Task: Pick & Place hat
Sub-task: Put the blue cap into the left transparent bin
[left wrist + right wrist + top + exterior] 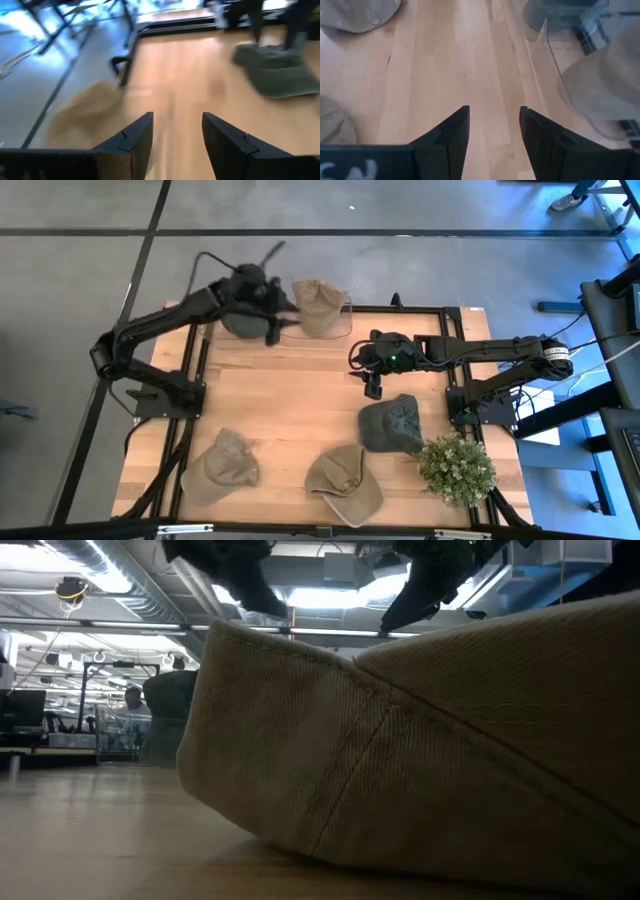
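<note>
A big tan hat point(420, 750) lies right up against the low camera and fills most of that view. From above it looks like the tan hat at the front middle of the table point(345, 485).

Going left to right on the table: another tan hat point(222, 465) lies at the front left. At the back left, the left gripper point(175, 142) hangs over a dark hat point(238, 320), blurred as if it is moving. Its two fingers are spread apart with nothing between them. Just beside the dark hat, another tan hat point(318, 305) sits in a clear bin point(345, 320) at the back edge. So it looks like a hat has just been dropped off there, though I cannot be sure.

In the middle, the right gripper point(373, 385) hangs above bare wood. Its fingers are spread apart and empty too. A dark green hat point(392, 425) lies close in front of it. The next move is likely to reach down, close on this hat's top, and carry it to the back.

A small green plant point(457, 468) stands at the front right corner.

The wooden table point(290, 400) has pale planks and a black frame. Around it is a grey floor. Behind it is a big room with bright ceiling lights, and a person point(132, 700) is far off.
</note>
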